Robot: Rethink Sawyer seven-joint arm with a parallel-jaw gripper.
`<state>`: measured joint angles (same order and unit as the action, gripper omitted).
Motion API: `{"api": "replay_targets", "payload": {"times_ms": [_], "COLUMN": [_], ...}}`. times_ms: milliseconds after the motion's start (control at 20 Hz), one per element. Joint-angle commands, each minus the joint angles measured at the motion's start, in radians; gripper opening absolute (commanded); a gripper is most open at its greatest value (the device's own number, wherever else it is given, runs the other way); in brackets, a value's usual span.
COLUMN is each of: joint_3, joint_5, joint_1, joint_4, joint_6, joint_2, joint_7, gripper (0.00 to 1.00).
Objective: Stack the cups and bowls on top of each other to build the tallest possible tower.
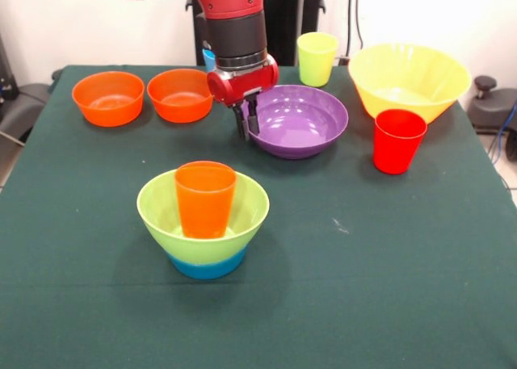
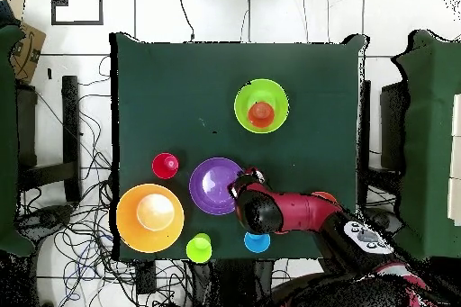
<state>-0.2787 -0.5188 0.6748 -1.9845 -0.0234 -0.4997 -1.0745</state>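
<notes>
Fingers (image 1: 248,124) are at the purple bowl's (image 1: 303,119) rim, on the side facing the two orange bowls (image 1: 109,98); whether they touch the rim cannot be told. Nearer the camera and well apart from them stands the tower (image 1: 203,224): a blue bowl lowest, the lime bowl in it, an orange cup (image 1: 204,198) upright inside. Purple, yellow (image 1: 409,78) and orange bowls hold nothing. Red cup (image 1: 398,140) stands just beside the yellow bowl, the yellow-green cup (image 1: 317,58) behind the purple one. A blue cup (image 2: 257,241) shows overhead, near the arm. No writing can be read.
</notes>
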Motion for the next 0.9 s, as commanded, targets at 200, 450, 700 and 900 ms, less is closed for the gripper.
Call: {"api": "replay_targets", "payload": {"times_ms": [200,450,700,900], "joint_3": [-0.088,-0.164,-0.212,-0.247], "joint_5": [-0.064,-0.007,0.015,0.032], "joint_1": [0.004,0.059,0.085,0.102], "joint_4": [0.056,0.029,0.017,0.004], "joint_6": [0.145,0.303,0.386,0.446], "joint_2": [0.027,-0.108,-0.169,-0.219], "joint_7": [-0.027,0.035,0.032,0.022], "gripper": [0.0,0.0,0.0,0.0]}}
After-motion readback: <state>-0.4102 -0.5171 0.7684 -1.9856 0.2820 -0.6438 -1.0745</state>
